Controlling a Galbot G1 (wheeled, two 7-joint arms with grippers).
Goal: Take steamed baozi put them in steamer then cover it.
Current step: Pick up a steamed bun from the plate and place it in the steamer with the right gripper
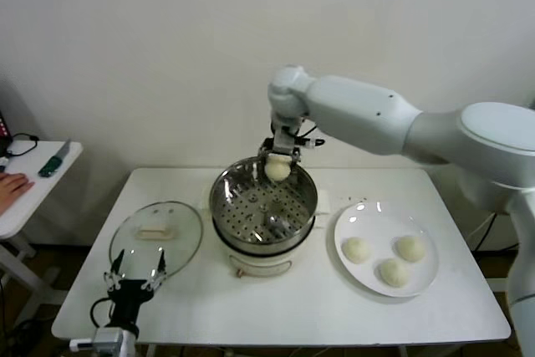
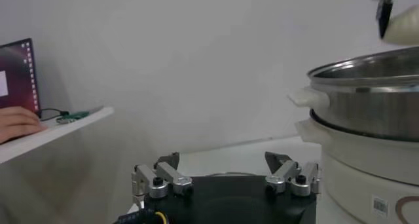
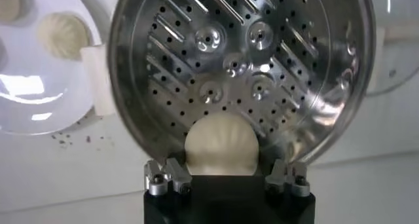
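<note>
The right tool point(image 1: 278, 156) hangs over the far rim of the steamer point(image 1: 263, 206), just above centre of the head view, and is clenched on one steamed baozi point(image 1: 277, 170). In the right wrist view that bun point(image 3: 221, 147) sits between the two fingers point(image 3: 163, 177), with the perforated tray point(image 3: 242, 68) of the pot beneath it and no bun lying on the tray. The steamer stands uncovered at the middle of the white table point(image 1: 284, 298).

Three more baozi point(image 1: 393, 258) rest on a flat white plate point(image 1: 351, 227) at the right of the frame, just beside the steamer.

The glass cover point(image 1: 156, 238) lies flat on the table at the lower left of the frame, handle up, near the steamer but apart from it.

The left tool point(image 1: 135, 267) is at the lower left edge of the head view, by the near rim of the cover, its fingers point(image 2: 157, 179) spread and holding nothing.

A small side table point(image 1: 33, 181) at the far left carries a person's hand point(image 1: 10, 186).
</note>
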